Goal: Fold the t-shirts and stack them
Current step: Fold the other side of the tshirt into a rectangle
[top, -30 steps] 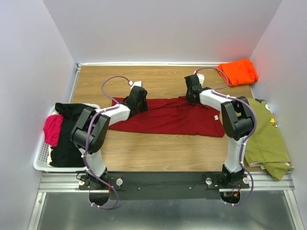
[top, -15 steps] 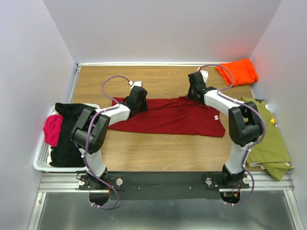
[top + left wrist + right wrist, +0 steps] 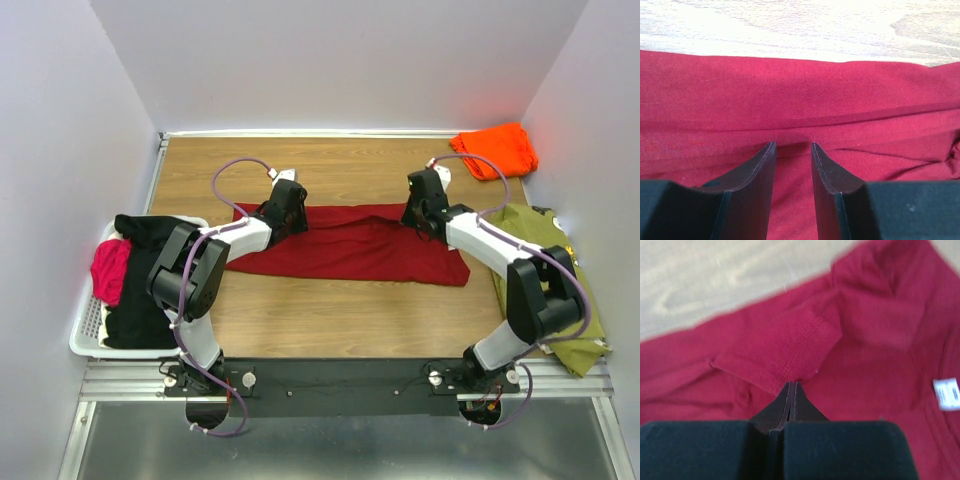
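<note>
A dark red t-shirt (image 3: 350, 245) lies spread lengthwise across the middle of the table. My left gripper (image 3: 290, 218) rests over its left part; in the left wrist view the gripper (image 3: 793, 145) stands open, with red cloth (image 3: 800, 90) lying flat under the gap. My right gripper (image 3: 416, 216) is at the shirt's upper right edge. In the right wrist view it (image 3: 792, 384) is shut, with a stitched sleeve hem (image 3: 800, 347) pinched at its tips. A white label (image 3: 946, 393) shows on the cloth to the right. A bright orange t-shirt (image 3: 495, 150) lies folded in the far right corner.
An olive-green garment (image 3: 550, 280) is spread along the table's right edge, beside the right arm. At the left edge stands a white basket (image 3: 85, 335) holding black cloth (image 3: 150, 250) and pink cloth (image 3: 110, 270). Walls close in the table on three sides.
My right gripper has closed fully on the sleeve and moved right and toward the near side, pulling the shirt's upper right edge along. The left gripper has not moved.
</note>
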Motion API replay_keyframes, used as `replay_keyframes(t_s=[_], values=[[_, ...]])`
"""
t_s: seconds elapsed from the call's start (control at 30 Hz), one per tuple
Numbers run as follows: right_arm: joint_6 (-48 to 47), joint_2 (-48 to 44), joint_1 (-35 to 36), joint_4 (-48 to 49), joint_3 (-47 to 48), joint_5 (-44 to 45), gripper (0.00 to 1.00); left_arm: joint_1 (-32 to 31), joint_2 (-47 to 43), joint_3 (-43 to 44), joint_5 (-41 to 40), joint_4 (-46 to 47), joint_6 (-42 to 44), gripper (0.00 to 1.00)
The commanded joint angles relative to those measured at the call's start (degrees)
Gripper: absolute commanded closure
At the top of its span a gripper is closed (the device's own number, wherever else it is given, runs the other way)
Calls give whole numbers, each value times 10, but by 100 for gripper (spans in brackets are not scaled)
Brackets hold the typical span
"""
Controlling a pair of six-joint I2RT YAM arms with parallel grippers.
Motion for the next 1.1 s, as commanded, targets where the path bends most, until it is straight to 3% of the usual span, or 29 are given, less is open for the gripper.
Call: replay_keyframes(t_s=[0.0,0.3,0.63,0.77,0.83,1.07], values=[[41,-66,15,-5,-55,-40,99,-4,7,16,-13,-1,5,57],[87,-106,56,-9,-144,-58,99,-4,9,20,-13,-1,4,57],[115,-98,95,-20,-166,-41,99,-4,11,23,-15,-1,5,58],[120,-125,99,-41,-157,-5,85,-4,11,23,-13,-1,6,58],[119,-154,99,-54,-154,27,67,-5,12,24,-13,-1,7,58],[119,-205,99,-99,-146,189,53,-5,13,25,-11,0,7,58]])
